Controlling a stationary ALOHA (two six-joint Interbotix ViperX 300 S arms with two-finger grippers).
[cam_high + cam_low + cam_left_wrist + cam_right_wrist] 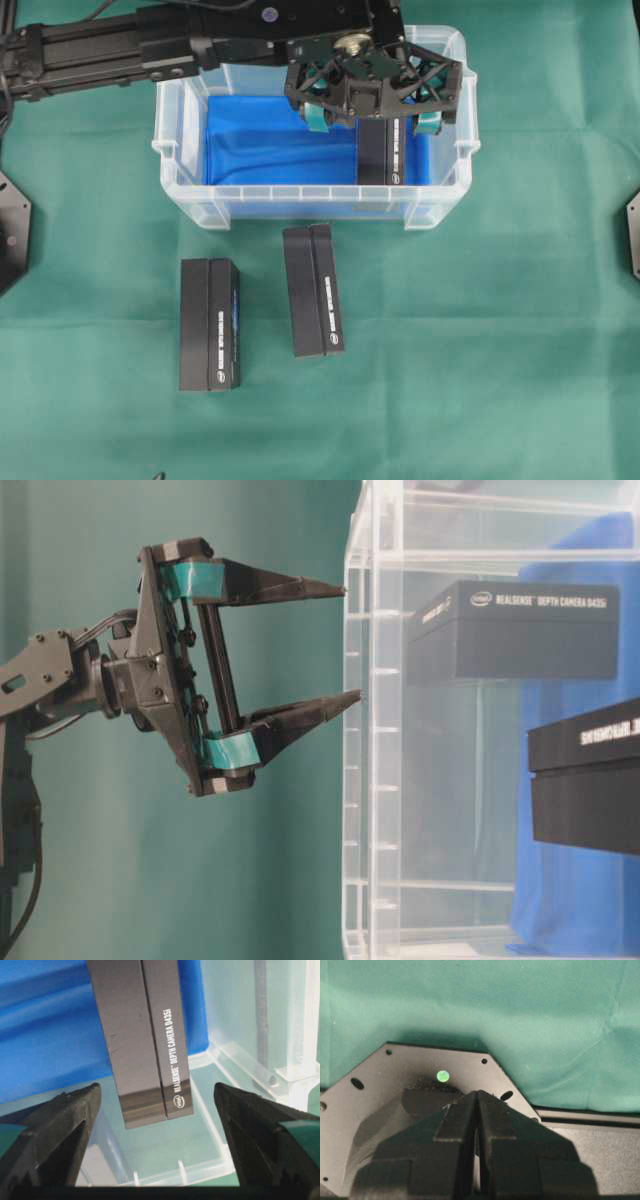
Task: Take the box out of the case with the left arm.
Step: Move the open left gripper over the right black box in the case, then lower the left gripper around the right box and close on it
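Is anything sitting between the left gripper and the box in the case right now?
Nothing visible. The left gripper hangs open over the box at the right end of the case; the wrist view shows only open space between its fingers and the box.

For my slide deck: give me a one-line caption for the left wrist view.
Open left gripper poised over the black RealSense box lying in the clear case.

The left gripper (pixel 345 640) hangs with jaws spread wide, teal pads (pixel 195 578) at the finger bases, its tips just above the clear case (pixel 372 730). Through the wall show a black box (pixel 515 630) and blue cloth (pixel 570 880).
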